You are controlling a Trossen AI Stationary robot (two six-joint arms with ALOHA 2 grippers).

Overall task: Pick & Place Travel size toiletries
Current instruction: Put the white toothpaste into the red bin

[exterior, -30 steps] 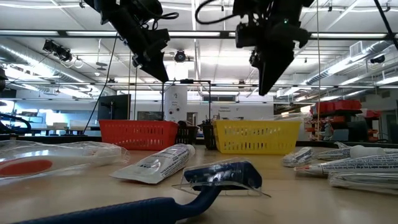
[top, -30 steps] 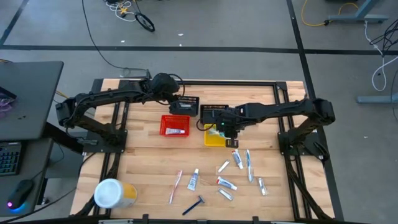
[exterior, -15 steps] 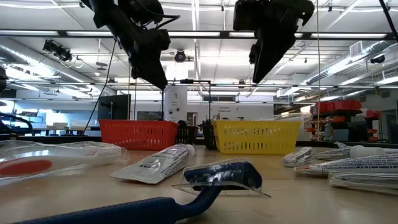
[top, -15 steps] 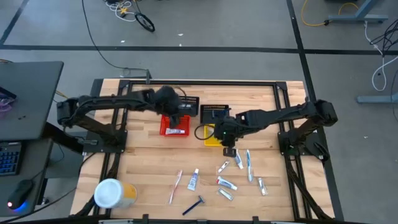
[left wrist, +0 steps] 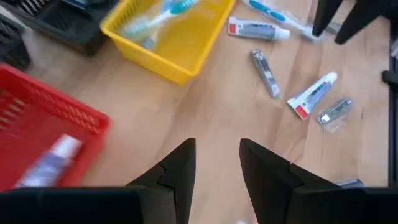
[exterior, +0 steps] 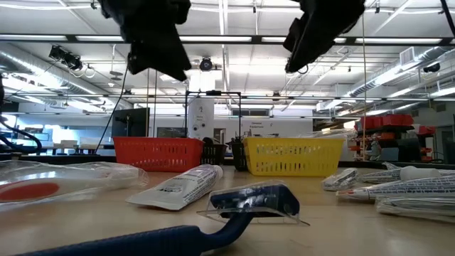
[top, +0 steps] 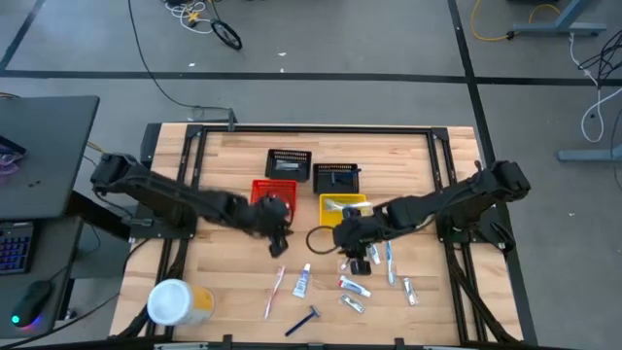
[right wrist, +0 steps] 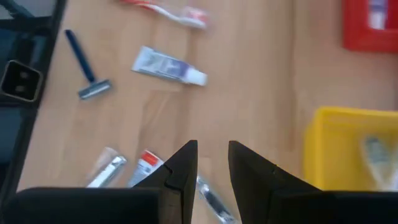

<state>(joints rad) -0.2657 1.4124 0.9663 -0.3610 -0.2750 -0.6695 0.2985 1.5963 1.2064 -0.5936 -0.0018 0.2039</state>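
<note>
A wooden desk (top: 233, 262) with a dark frame carries four small mesh baskets near its middle. Two black baskets (top: 289, 163) (top: 337, 178) sit side by side toward the far edge. Just in front of them stand a red basket (top: 273, 192) and a yellow basket (top: 343, 207), apart from each other. A large white-and-yellow round canister (top: 178, 302) lies by the near left corner. Beside the desk's left edge stands a dark side table (top: 39, 156) with a keyboard (top: 14, 249) and a mouse (top: 35, 298). Cables (top: 199, 19) trail over the grey floor beyond the far edge.
</note>
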